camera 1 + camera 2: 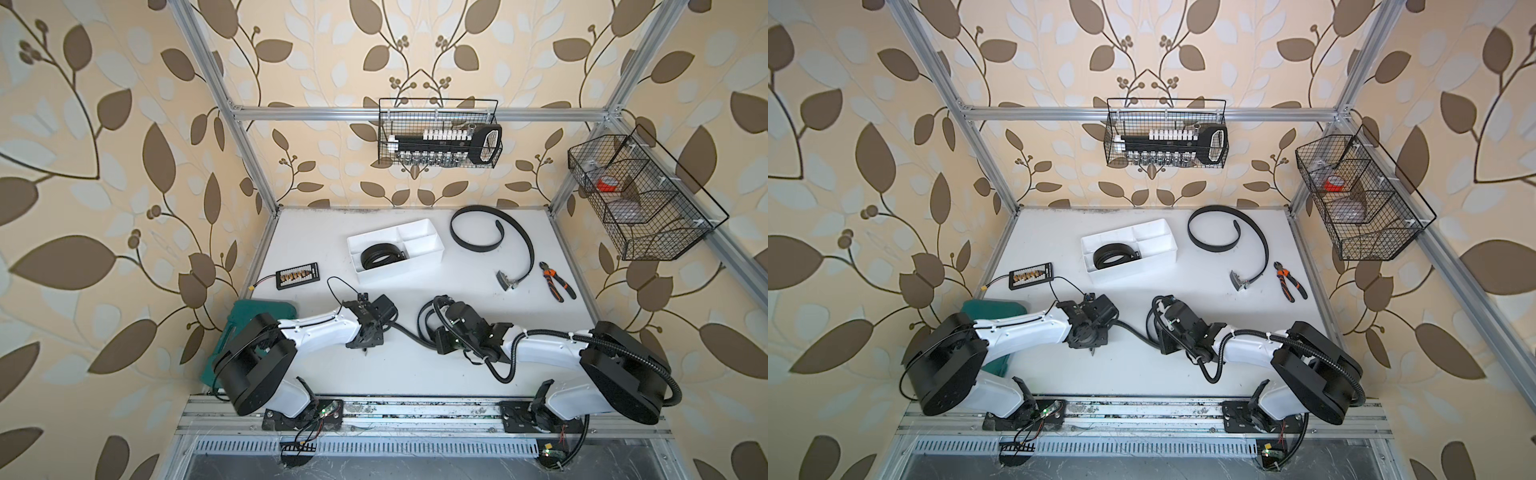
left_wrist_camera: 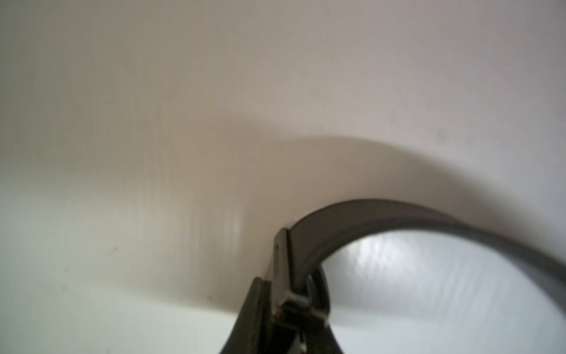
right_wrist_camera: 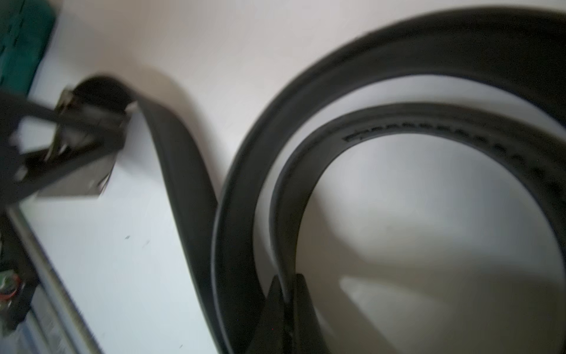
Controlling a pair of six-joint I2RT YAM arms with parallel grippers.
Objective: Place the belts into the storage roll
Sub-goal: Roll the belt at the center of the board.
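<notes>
third long black flexible belt (image 3: 398,49) is outside the tray, at the white tabletop (image 1: 374,374) between the two arms; cannot tell if it rests or is lifted. left gripper (image 2: 291,306) clenched on its dark metal buckle (image 2: 283,260). right gripper (image 3: 288,306) pinched shut on the strap edge inside the loose coil.

white plastic divided tray (image 1: 419,224) sits farther back, with one coiled black belt (image 1: 376,257) already in a compartment toward its left-arm end. another black belt (image 1: 473,249) lies uncoiled near the tray's other end, its buckle close to orange-handled pliers (image 1: 557,284).

handling, my read: strap light, limp lengthwise, springy once coiled, so it will want to unwind. surface looks smooth and may slip. buckle is the rigid, heavier part and the best anchor. grip buckle and coil together, or the ring opens before it reaches a compartment.
</notes>
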